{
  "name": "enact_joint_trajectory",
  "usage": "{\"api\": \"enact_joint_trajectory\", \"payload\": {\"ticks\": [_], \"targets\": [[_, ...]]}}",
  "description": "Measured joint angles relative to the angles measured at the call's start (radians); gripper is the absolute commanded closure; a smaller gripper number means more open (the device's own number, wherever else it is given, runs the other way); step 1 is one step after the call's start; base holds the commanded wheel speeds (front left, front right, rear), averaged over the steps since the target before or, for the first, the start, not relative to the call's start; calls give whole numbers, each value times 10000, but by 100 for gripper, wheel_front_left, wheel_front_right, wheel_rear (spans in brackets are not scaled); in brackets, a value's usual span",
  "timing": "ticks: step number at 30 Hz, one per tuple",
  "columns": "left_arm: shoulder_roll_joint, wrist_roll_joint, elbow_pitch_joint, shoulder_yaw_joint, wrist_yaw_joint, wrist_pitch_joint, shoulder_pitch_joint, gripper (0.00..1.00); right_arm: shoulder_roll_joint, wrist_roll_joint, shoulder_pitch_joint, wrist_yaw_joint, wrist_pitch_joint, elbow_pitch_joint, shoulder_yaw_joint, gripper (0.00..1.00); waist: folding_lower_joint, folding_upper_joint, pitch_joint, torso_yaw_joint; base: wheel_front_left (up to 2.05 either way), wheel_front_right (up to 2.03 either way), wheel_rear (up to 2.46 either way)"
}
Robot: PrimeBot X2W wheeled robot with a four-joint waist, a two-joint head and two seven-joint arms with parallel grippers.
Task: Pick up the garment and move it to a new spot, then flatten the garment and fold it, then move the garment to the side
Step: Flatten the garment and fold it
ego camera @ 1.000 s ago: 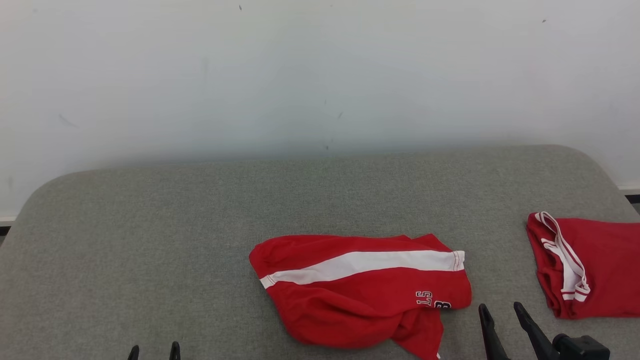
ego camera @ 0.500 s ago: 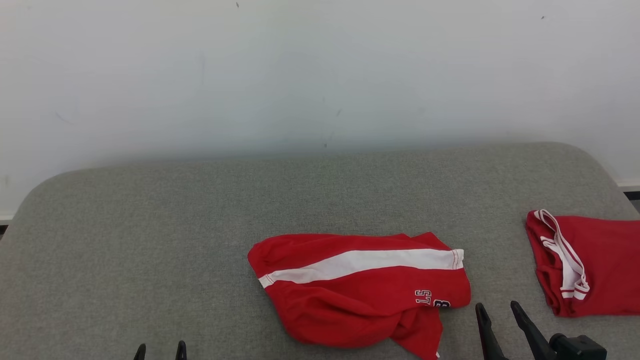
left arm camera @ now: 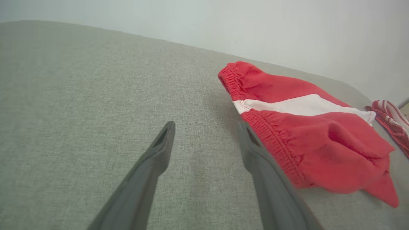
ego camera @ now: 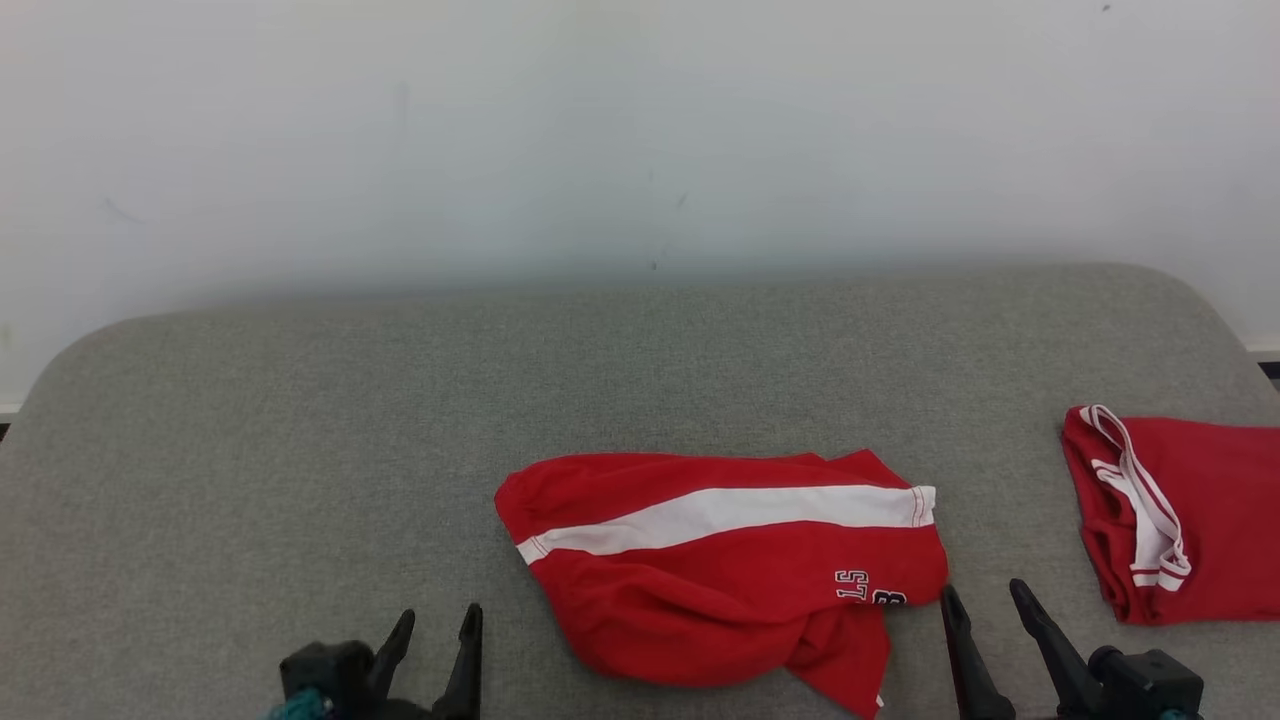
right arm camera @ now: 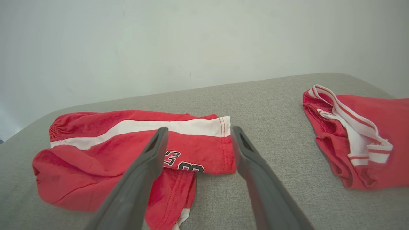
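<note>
Garment (ego camera: 720, 565): red shorts, crumpled, low and just right of centre in the head view, on the near part of a grey fabric-covered table (ego camera: 350, 400). Long axis across that view, left to right, slightly tilted, right end farther from the robot. Gathered elastic waistband (left arm camera: 271, 140) at the robot's left end; hemmed leg opening (ego camera: 915, 505) at the right end. Broad white stripe (ego camera: 730, 510) along that same axis, from waistband to hem. Dark printed digits (ego camera: 865, 588) near the right end, partly tucked under a fold. Loose flap (ego camera: 850, 670) of red cloth reaching toward the near edge at lower right.

Left gripper (ego camera: 438, 614) at bottom left of the head view, fingers spread wide, nothing between them, near the waistband end. In the left wrist view, right finger close against the waistband; touching or not, hard to tell. Right gripper (ego camera: 983, 590) at bottom right, fingers likewise spread and empty, tips just beside the hem end.

Second red garment (ego camera: 1200, 520), white-striped trim at its left edge, at the far right of the table, well apart from the shorts, cut off by the frame edge. Rounded far corners on the table. Behind it, a plain pale wall (ego camera: 600, 130) with a few faint scuffs.
</note>
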Motion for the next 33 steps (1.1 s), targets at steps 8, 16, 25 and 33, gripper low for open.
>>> {"api": "enact_joint_trajectory", "payload": {"ticks": [8,16,25,33], "targets": [[-15,-1135,1471,-546,0,1317,-1769,0,6,13,-412,0,-4,59,447,0,0,0,269,-441,0,0,0],[-23,-1484,2604,-430,209,1565,-2527,0,-12,92,-739,0,-105,278,754,0,0,1,523,-1016,0,0,0],[-29,-1873,3214,-420,330,1628,-3001,0,-61,167,-749,0,-211,422,849,0,0,0,655,-1312,0,0,0],[-31,-2054,3591,-633,276,1626,-3160,24,-67,178,-778,0,-244,514,955,0,-1,0,603,-1352,0,0,0]]}}
